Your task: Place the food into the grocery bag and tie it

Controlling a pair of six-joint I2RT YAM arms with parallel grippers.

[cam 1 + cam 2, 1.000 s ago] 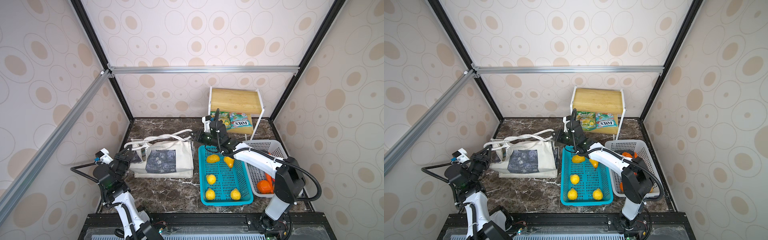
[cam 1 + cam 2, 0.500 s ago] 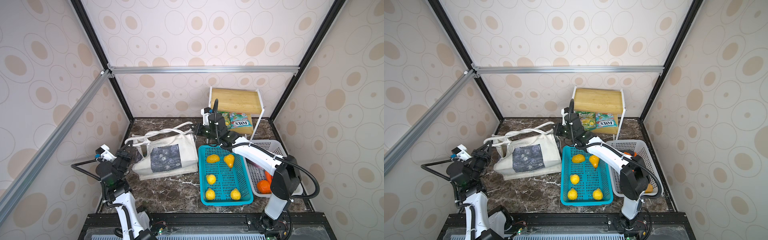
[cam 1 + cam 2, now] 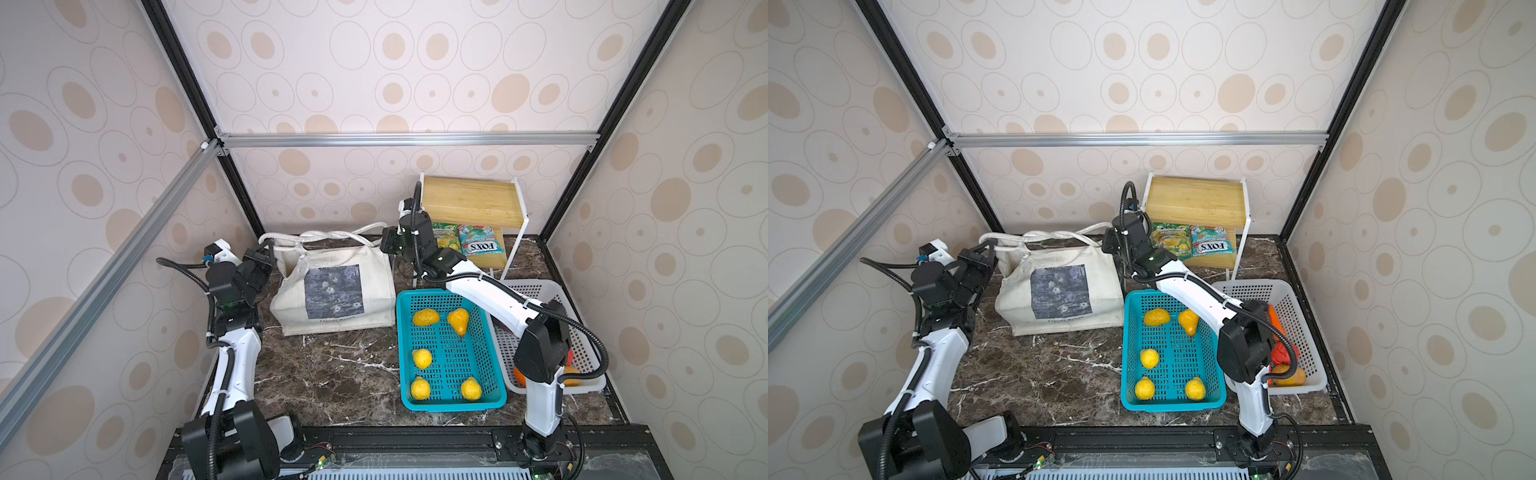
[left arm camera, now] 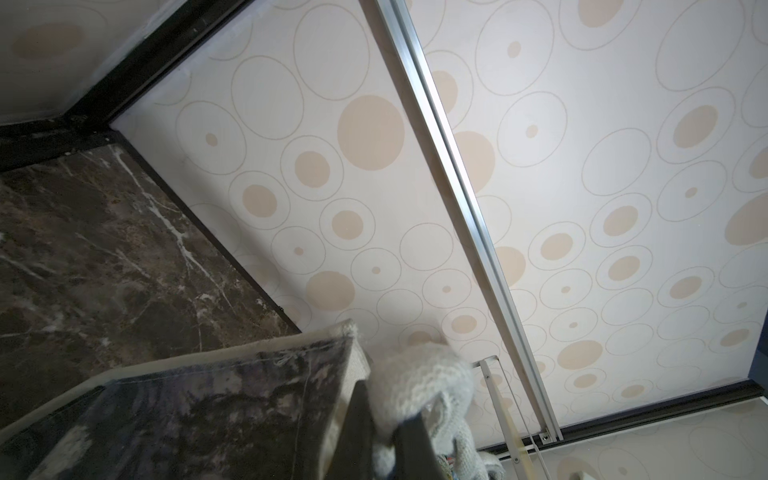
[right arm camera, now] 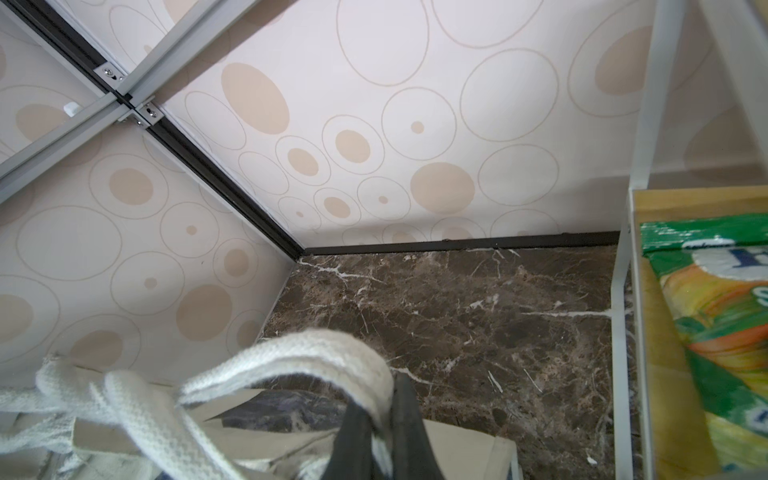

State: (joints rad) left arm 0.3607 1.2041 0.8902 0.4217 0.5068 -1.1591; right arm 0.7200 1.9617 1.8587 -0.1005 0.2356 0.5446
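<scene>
- While a second ago the large off-white canvas grocery bag (image 3: 332, 291) with a dark blue-grey square print hung sagging over the dark marble table (image 3: 332, 374), it now hangs straighter, hauled up by its white strap handles (image 3: 324, 237).
- At the bag's left end the left claw (image 3: 266, 251) is clenched on a strap; its wrist view shows the woven strap (image 4: 419, 382) pinched between black fingers (image 4: 359, 419).
- At the right end the right claw (image 3: 385, 244) is likewise clenched on a doubled strap (image 5: 291, 353).
- The grocery bag (image 3: 1059, 291) sits left of centre in both top views, between the claws and just beside the teal plastic basket (image 3: 453, 405) of yellow toy fruit (image 3: 422, 358).
- Its long axis runs left to right across the frame; the mouth points up, the printed side faces the lower edge, and the straps stretch along the top from claw to claw.
- That suggests the tying step is under way, yet the bag's contents are hidden, and glossy green and teal snack packets (image 3: 465, 245) lie on the wooden shelf (image 3: 469, 203) at upper right, outside it.
</scene>
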